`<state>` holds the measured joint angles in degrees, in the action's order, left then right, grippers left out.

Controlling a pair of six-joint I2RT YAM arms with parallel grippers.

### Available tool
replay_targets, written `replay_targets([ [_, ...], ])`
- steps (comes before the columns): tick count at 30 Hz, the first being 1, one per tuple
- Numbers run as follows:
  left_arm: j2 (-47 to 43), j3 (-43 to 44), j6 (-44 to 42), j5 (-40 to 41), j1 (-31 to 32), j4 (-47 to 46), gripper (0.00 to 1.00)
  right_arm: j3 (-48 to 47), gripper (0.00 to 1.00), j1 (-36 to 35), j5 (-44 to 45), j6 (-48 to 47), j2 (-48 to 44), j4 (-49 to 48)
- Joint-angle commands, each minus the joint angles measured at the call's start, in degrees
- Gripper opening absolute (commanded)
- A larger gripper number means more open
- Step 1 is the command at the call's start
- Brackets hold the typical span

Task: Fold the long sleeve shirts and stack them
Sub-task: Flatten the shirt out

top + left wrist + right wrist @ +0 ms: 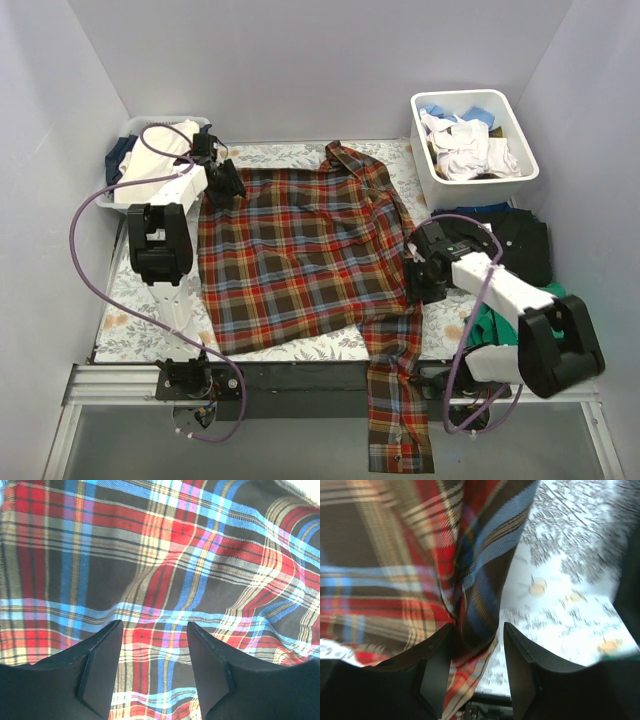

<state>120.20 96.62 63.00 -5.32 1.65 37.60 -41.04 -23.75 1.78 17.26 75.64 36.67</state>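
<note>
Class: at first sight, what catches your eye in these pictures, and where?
The plaid flannel shirt sprawls across the middle of the table, one sleeve hanging over its near edge. A white bin of pale laundry sits at the far right, a black garment in front of it.

The plaid shirt (290, 250) is looking like soft, matt woven flannel. The white bin (470, 192) is showing smooth, slightly glossy plastic. The table cover (130, 330) is looking like matt printed cloth.
</note>
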Motion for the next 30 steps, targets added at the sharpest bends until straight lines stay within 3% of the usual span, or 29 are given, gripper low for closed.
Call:
replay_targets([
  [1,-6.99,-3.27,-0.08,-1.27,0.55,-1.04,0.54,-2.72,0.52,-0.25,1.38,1.91,-10.14,3.6],
  [4,-9.54,-6.61,0.01,-0.92,1.34,-1.57,0.55,-8.6,0.58,-0.07,4.09,0.85,-12.88,-3.17],
  [7,-12.18,-11.44,0.36,0.04,2.57,-1.92,0.56,-17.21,0.59,0.02,9.63,0.24,-7.02,-5.02],
  [8,-12.79,-12.67,0.89,0.48,3.18,-1.75,0.56,-19.24,0.59,0.37,10.25,0.23,-1.08,-5.11],
  [13,-14.2,-21.2,3.44,2.07,3.62,-0.95,0.56,-32.42,0.59,1.69,-4.75,-2.48,17.59,-5.9],
  [16,-13.86,-22.97,5.29,7.23,3.62,-0.78,0.56,-38.05,0.63,1.86,-6.36,-4.07,25.33,-6.34],
  [21,-7.8,-16.13,5.82,10.85,3.36,2.38,0.56,-43.07,0.7,3.53,-7.49,-4.51,33.69,-5.99],
  [30,7.58,1.61,4.67,14.2,1.43,6.16,0.56,-51.32,0.7,7.84,-7.58,-4.16,44.68,-4.85],
])
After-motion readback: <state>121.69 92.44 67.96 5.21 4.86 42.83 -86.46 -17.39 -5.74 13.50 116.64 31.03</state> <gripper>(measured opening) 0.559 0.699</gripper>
